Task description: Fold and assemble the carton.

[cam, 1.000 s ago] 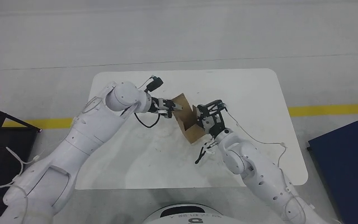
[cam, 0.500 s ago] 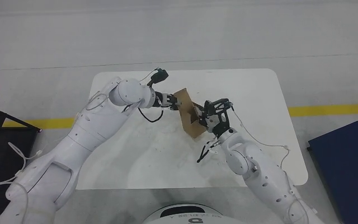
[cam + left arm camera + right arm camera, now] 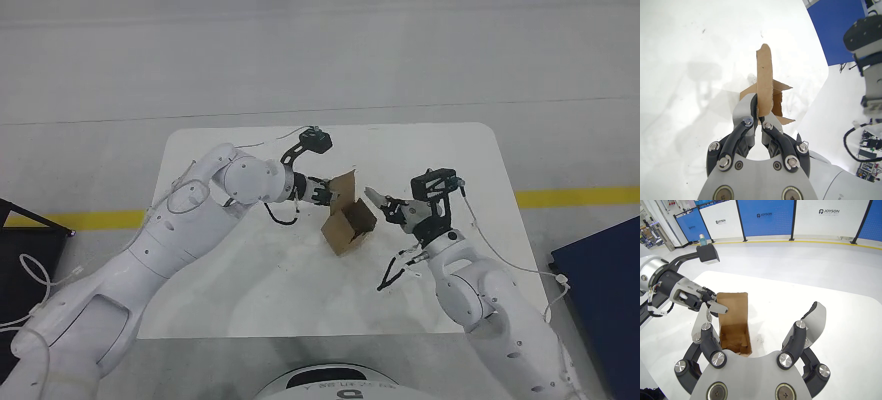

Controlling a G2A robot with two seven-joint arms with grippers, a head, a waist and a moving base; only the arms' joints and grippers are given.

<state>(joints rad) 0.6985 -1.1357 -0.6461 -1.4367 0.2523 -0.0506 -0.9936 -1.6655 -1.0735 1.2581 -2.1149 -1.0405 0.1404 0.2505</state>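
While the brown carton point(image 3: 348, 222) is open near the middle of the white counter point(image 3: 450, 170), the left pincer point(image 3: 758, 108) pinches its raised flap point(image 3: 763, 75), and the right pincer point(image 3: 761, 313) hovers spread wide, just beside the carton.

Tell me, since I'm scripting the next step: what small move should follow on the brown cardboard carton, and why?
Probably bring the open right gripper in against the brown cardboard carton to brace it. The left gripper is shut on the upright flap, and the carton is held only by that flap with its mouth open.
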